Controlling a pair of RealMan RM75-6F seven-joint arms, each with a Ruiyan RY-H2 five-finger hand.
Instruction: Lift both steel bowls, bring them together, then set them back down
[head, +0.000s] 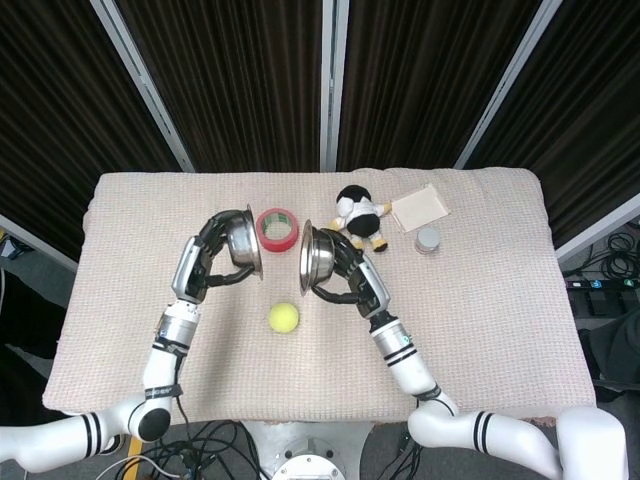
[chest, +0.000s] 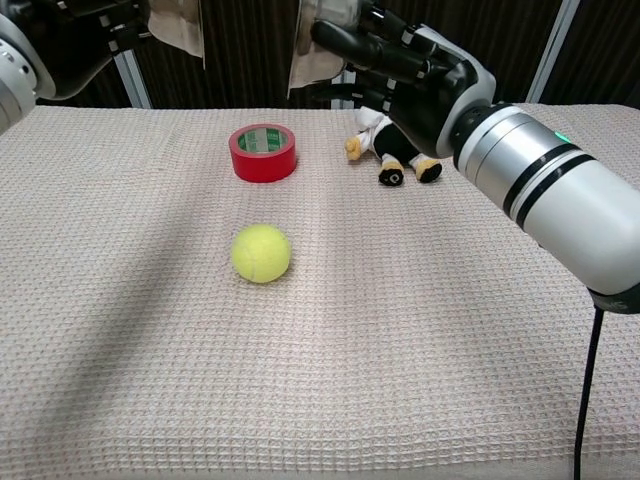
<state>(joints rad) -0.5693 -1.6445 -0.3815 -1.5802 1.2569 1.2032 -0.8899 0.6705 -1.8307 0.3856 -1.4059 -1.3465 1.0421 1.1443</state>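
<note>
**Two steel bowls held aloft, facing each other across a gap**

In the head view, the left bowl (head: 244, 243) is gripped by the left hand (head: 212, 255) and the right bowl (head: 317, 259) by the right hand (head: 350, 280), fingers around the outside of each bowl. Both bowls are tipped on edge above the table (head: 500, 330), near each other but apart, with the red tape roll (head: 278, 229) seen behind the gap and the tennis ball (head: 284, 317) below it.

From the chest view the bowls are almost cut off at the top edge; both hands are shown closely, the right one with its fingers curled. The plush toy (chest: 395, 142) is partly hidden there behind that hand. The small grey tub (head: 428, 238) and white pad (head: 420, 207) are seen from the head only.
</note>
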